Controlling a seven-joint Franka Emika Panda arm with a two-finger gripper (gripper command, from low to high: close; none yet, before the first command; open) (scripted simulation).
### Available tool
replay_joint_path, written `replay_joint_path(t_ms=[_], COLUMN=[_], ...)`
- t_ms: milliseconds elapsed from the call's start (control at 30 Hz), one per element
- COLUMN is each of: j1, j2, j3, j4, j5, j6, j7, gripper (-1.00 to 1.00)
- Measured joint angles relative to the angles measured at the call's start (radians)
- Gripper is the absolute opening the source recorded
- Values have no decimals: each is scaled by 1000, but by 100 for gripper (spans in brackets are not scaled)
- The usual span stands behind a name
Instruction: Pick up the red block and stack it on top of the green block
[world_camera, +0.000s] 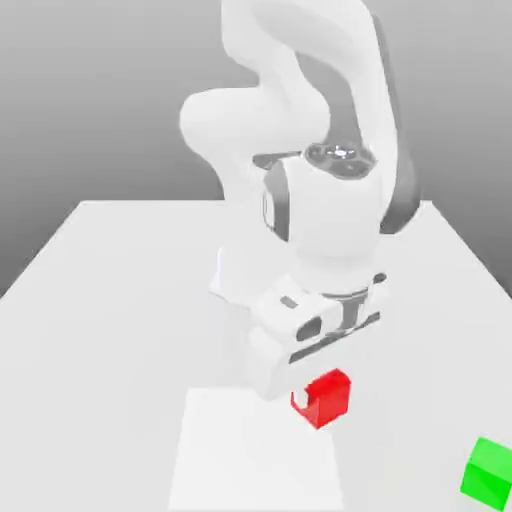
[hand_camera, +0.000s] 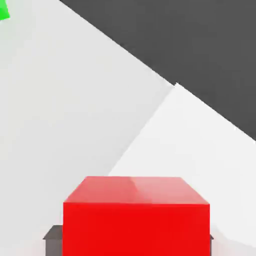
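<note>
"Exterior view: what is the bench carrying, biggest things first?"

"It's supporting the white arm, which is reaching out and angling its hand down near a pale square patch."

"And the gripper? Why is it sitting like that?"

"It's gripping the red block. In the hand view its 2 fingers are pressing on opposite sides, probably keeping the block centred and level for stacking."

"So where is the red block lying relative to the gripper?"

"It's resting between the 2 fingertips, touching both, and seemingly hanging above the bench."

"Where is the green block waiting?"

"It's sitting well apart, toward the exterior view's right and nearer that camera, probably leaving the hand room to work."

"What is the next move asking for?"

"I'm expecting 1 carry across, high enough that the red block isn't clipping the green block's edge, then a gentle lowering."
</note>
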Motion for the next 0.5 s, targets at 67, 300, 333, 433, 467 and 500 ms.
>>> replay_joint_path(t_ms=[67,300,333,433,467,500], j1=[26,122,129,145,145,145], j2=[32,169,202,271,271,271], j3=[32,132,129,114,114,114], j4=[72,296,305,314,314,314], j5=[-12,-76,-89,-113,-113,-113], j6=[-40,-134,-110,-52,-52,-52], j7=[-38,-139,-135,-121,-121,-121], gripper=[-100,-100,-100,100,100,100])
